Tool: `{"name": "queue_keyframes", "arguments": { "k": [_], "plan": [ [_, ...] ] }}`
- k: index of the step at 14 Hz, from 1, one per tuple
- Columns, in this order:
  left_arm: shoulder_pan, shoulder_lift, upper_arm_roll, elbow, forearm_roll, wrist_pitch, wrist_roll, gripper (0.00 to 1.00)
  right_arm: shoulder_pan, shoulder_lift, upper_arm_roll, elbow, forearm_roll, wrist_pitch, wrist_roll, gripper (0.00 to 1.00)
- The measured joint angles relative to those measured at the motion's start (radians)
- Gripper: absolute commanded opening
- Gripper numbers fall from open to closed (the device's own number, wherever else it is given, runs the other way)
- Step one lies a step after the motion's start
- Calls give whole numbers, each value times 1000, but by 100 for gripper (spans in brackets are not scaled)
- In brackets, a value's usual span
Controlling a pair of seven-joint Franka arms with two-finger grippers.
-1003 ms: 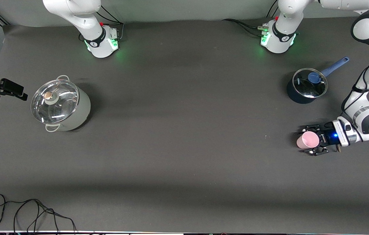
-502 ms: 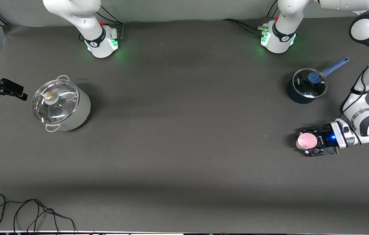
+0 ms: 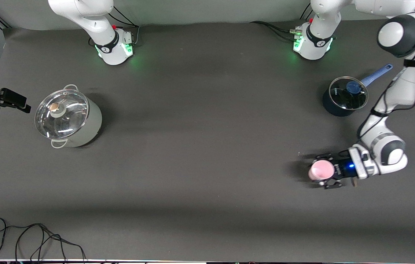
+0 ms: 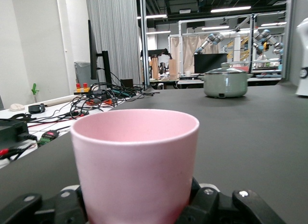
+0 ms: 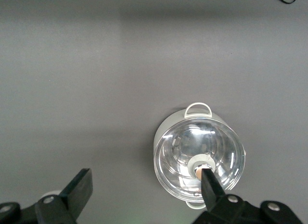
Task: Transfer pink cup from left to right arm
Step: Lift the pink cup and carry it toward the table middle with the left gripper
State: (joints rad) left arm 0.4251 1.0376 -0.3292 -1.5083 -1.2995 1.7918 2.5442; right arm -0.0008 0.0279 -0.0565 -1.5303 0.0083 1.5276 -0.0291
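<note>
The left claw (image 3: 325, 171) is clamped on the pink cup (image 3: 319, 169), lifted over the desk (image 3: 200, 146) at the left arm's end, while the right claw (image 5: 144, 195) waits open above the lidded pot (image 3: 67, 117), so the handover is not yet begun.

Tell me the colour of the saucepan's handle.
Blue: the saucepan handle is a lighter blue than the pan's dark body; the front view shows it best.
</note>
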Motion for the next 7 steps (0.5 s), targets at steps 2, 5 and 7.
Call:
{"name": "queue_keyframes", "arguments": {
  "k": [2, 5, 7],
  "plan": [
    [-46, 0, -45, 27, -42, 92, -23, 0, 0, 0, 0, 0, 0, 0, 0, 100],
    [-93, 0, -136, 82, -54, 262, -112, 0, 0, 0, 0, 0, 0, 0, 0, 100],
    [-113, 0, -197, 107, -56, 373, -153, 0, 0, 0, 0, 0, 0, 0, 0, 100]
  ]
}}
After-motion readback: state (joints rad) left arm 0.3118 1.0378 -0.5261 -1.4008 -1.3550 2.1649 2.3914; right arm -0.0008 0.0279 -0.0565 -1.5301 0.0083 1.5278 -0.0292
